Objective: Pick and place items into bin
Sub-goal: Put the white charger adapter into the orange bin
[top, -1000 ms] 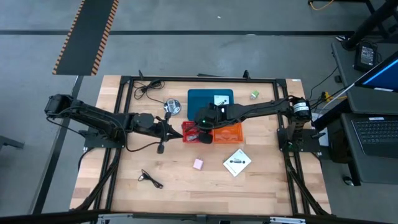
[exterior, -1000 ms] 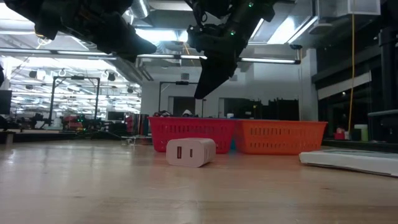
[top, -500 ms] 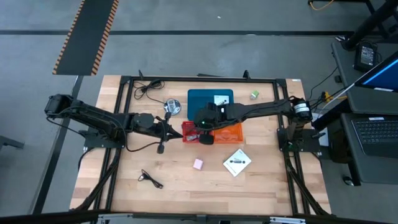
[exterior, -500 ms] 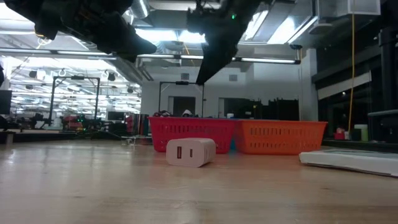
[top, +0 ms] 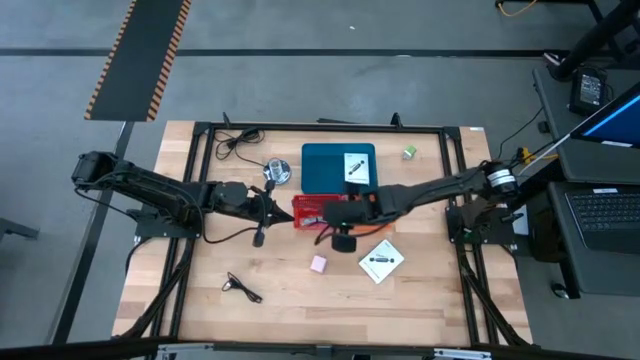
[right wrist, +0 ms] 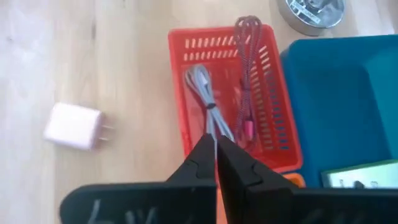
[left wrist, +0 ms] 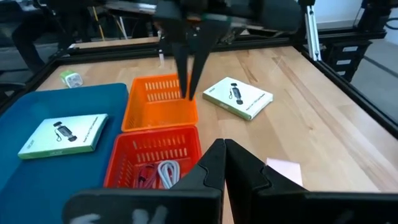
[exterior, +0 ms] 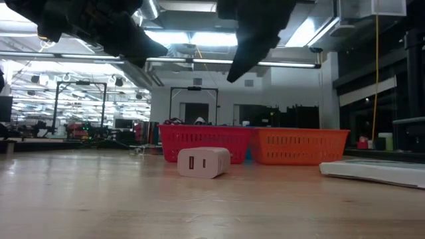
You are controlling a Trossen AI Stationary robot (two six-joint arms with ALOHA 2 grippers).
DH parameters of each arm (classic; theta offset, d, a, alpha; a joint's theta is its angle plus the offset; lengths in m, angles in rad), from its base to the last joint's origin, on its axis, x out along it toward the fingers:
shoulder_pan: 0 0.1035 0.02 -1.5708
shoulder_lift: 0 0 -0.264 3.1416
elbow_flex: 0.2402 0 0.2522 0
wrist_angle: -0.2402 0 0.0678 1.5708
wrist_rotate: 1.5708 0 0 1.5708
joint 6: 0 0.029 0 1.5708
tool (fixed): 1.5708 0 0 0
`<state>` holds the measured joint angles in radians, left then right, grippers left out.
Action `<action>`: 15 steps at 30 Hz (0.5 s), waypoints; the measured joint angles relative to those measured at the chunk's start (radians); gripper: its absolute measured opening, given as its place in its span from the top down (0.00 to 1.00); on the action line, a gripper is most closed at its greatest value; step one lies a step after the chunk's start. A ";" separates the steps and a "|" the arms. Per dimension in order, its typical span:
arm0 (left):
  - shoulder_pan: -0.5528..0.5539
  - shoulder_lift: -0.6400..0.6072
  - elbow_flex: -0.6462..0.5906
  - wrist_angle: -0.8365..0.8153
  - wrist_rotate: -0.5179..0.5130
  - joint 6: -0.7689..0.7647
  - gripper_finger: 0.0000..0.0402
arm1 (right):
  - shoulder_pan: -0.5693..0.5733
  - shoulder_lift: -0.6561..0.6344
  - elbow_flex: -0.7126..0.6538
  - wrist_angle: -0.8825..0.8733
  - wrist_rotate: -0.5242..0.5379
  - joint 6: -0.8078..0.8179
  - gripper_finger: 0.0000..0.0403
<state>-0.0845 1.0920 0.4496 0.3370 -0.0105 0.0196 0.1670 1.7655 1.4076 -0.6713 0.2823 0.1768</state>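
My right gripper (top: 343,238) is shut and holds nothing. It hangs high over the near side of the red bin (top: 306,212) and orange bin (top: 374,212), fingers pointing down (left wrist: 189,74). My left gripper (left wrist: 222,158) is shut and waits above the table just left of the red bin. Grey and red cables (right wrist: 214,106) lie in the red bin. One white card (top: 380,261) lies flat on the table, the other (top: 357,167) on the blue tray. The pale cube (top: 318,264) rests on the wood. The green cube (top: 409,152) sits near the far right corner.
A blue tray (top: 325,165) sits behind the bins, with a round silver disc (top: 278,171) to its left. Thin black cables lie at the far left (top: 235,140), under the left gripper (top: 257,238) and near the front left (top: 242,287). A black frame rims the table.
My right gripper has risen and swung from above the red bin toward the table's near edge and a little to the right, and has closed. Nothing else has moved.
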 joint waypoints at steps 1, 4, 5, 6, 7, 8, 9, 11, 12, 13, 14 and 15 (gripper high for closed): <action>0.000 0.000 0.000 0.000 0.000 -0.007 1.00 | 0.009 -0.017 -0.023 0.028 0.001 0.006 1.00; -0.005 0.000 0.000 0.000 -0.001 -0.010 1.00 | 0.036 -0.067 -0.083 0.087 0.003 0.032 1.00; -0.009 0.000 0.000 0.002 -0.001 -0.010 1.00 | 0.046 -0.083 -0.104 0.112 0.005 0.040 1.00; -0.015 0.000 0.000 0.004 -0.001 -0.010 1.00 | 0.055 -0.101 -0.125 0.146 0.005 0.048 1.00; -0.021 0.000 0.000 0.004 -0.001 -0.010 1.00 | 0.065 -0.117 -0.148 0.175 0.005 0.049 1.00; -0.029 0.000 0.000 0.006 -0.001 -0.009 1.00 | 0.076 -0.134 -0.173 0.207 0.006 0.049 1.00; -0.036 0.000 0.000 0.007 -0.001 -0.009 1.00 | 0.087 -0.152 -0.201 0.236 0.005 0.048 1.00; -0.050 0.000 0.000 0.010 -0.001 -0.009 1.00 | 0.109 -0.181 -0.257 0.309 0.006 0.050 1.00; -0.056 0.000 0.000 0.011 -0.001 -0.009 1.00 | 0.121 -0.198 -0.288 0.345 0.006 0.047 1.00; -0.063 0.000 0.000 0.011 -0.001 -0.009 1.00 | 0.133 -0.214 -0.318 0.376 0.006 0.045 1.00; -0.070 0.000 0.000 0.011 -0.001 -0.009 1.00 | 0.144 -0.229 -0.346 0.414 0.006 0.033 1.00; -0.076 0.000 0.000 0.011 -0.001 -0.009 1.00 | 0.156 -0.242 -0.374 0.451 0.005 0.028 1.00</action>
<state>-0.1607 1.0920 0.4496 0.3482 -0.0111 0.0109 0.3234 1.5230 1.0338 -0.2199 0.2874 0.2050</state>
